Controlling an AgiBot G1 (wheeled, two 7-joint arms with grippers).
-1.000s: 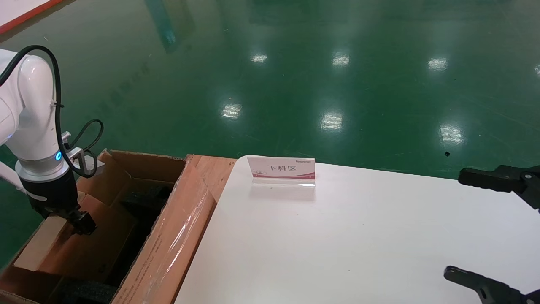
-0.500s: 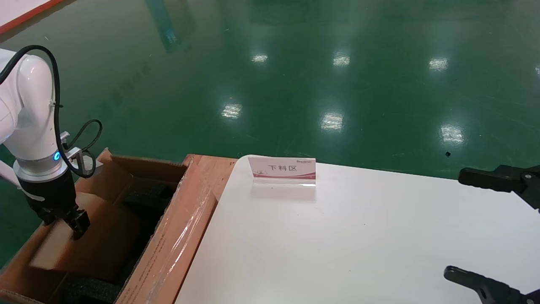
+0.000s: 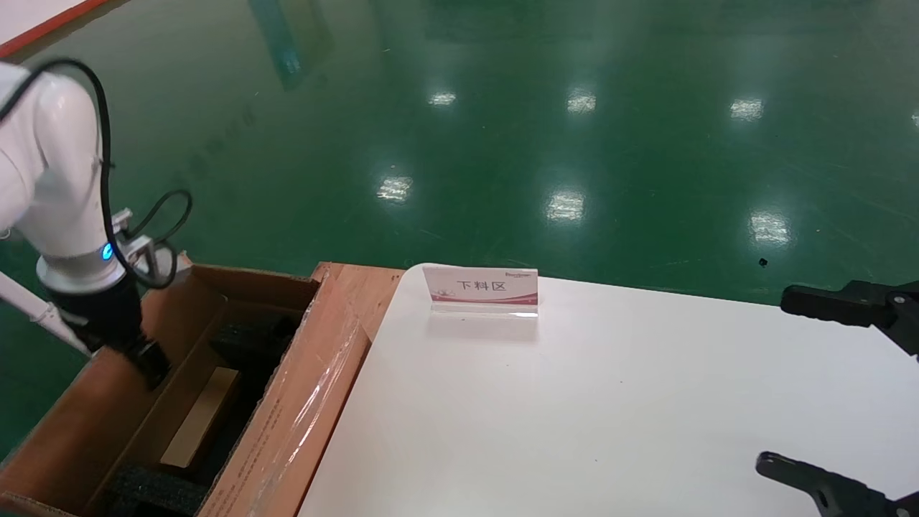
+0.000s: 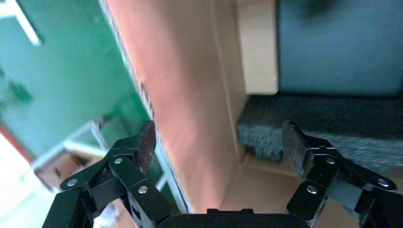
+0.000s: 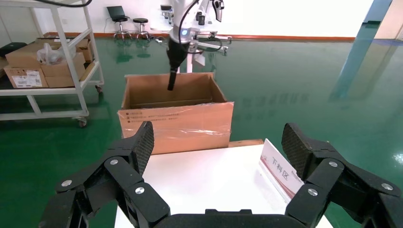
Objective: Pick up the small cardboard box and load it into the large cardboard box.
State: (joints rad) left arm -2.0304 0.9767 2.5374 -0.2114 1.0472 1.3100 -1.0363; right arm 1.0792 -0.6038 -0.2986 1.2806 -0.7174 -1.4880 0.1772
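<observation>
Released since a moment ago, the small cardboard box [image 3: 201,416], a plain brown slab showing its pale tan narrow edge, now lies inside the large cardboard box [image 3: 301,402] against black foam. Above the carton's left wall hangs the left hand [image 4: 218,142], fingers spread and empty. Over the white worktop [image 3: 610,402] the right hand [image 5: 218,142] waits, fingers apart.

Glossy green floor [image 3: 546,129] with ceiling-light reflections, white desk [image 3: 610,402] bearing a small sign [image 3: 479,289], white shelving cart [image 5: 57,76] holding cartons, stools [image 5: 128,26] by far white wall [image 5: 294,16]
</observation>
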